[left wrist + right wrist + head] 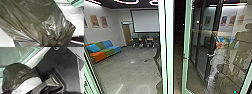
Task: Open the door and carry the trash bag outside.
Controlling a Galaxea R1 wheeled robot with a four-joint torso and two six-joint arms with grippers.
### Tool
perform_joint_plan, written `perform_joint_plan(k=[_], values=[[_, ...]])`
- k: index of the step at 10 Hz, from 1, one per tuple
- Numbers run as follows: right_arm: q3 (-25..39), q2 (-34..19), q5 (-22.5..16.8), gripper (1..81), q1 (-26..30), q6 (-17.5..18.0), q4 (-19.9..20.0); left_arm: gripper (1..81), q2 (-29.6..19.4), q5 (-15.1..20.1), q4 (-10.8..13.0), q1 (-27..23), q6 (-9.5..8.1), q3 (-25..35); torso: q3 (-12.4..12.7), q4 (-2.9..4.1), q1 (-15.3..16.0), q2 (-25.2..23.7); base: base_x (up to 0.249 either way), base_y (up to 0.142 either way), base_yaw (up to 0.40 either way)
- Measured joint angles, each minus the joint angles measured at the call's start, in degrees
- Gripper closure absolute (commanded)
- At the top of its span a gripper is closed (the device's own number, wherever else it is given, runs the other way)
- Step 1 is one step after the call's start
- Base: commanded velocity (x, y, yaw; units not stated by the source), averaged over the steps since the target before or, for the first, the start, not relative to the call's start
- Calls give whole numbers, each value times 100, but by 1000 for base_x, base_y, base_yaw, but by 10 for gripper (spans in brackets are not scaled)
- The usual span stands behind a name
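In the head view, two pale-green uprights of the glass door [186, 50] stand with a dark strip between them; I cannot tell how far the door is open. The dark, shiny trash bag [37, 21] looms large in the left wrist view, its folds drawn together at my left gripper [43, 45], which is shut on the gathered plastic. From the right wrist, the rounded dark trash bag [16, 75] shows beside a whitish, crumpled-looking surface, close to a green-framed glass pane.
Behind the glass on the left are a colourful sofa [105, 50], chairs with tables [142, 42] and a projection screen [145, 21]. A person [216, 57] shows faintly in the glass at right, among reflections. Green framing [78, 3] runs near the bag.
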Motion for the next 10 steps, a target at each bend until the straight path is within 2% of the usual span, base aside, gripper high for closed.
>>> perform_joint_plan(k=[7, 10], values=[[-669, 363, -4, 10, 15, -65, -34, 811, -2, -15, 2, -37, 0, -85, 0, 0, 5, 2, 0, 0, 0], [-742, 443, -22, 10, 10, -76, -108, 811, 0, -6, 2, -39, 0, -85, 0, 0, 5, 2, 0, 0, 0]])
